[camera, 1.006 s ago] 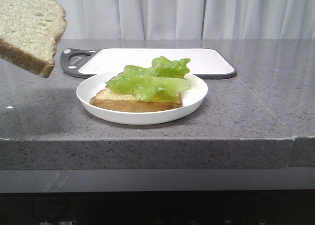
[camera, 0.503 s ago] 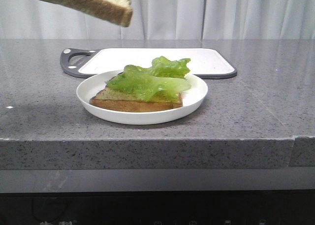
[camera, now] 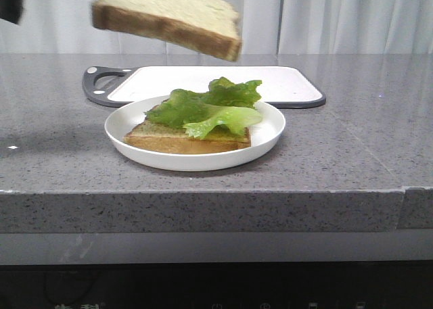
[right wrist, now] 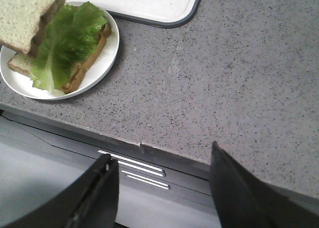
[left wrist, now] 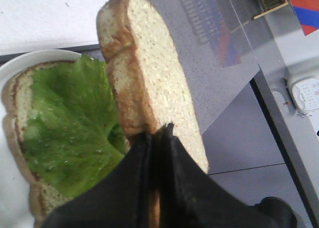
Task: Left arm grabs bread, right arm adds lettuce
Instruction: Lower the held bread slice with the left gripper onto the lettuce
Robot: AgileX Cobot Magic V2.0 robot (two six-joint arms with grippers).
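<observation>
1. The bread [camera: 169, 18] is held in the air by the left gripper [left wrist: 155, 138], above the left part of the white plate [camera: 270, 130] and clear of everything on it.
2. In the left wrist view the two black fingers [left wrist: 132, 188] are seen closed on the slice's edge, with the crust pinched between them.
3. The lettuce [camera: 206, 109] is spread over the thinner toast slice [camera: 183, 141], which lies flat in the plate; the leaf's crinkled edge hangs slightly past the toast toward the right edge of the table.
4. The plate is set near the front edge of the grey stone table [camera: 352, 147], about midway between its left and right edges.
5. A white cutting board [camera: 284, 82] with a dark rim is laid just behind the plate, toward the back edge.
6. The right gripper [right wrist: 164, 188] is seen off the front edge of the table, its fingers spread wide apart and holding nothing.
</observation>
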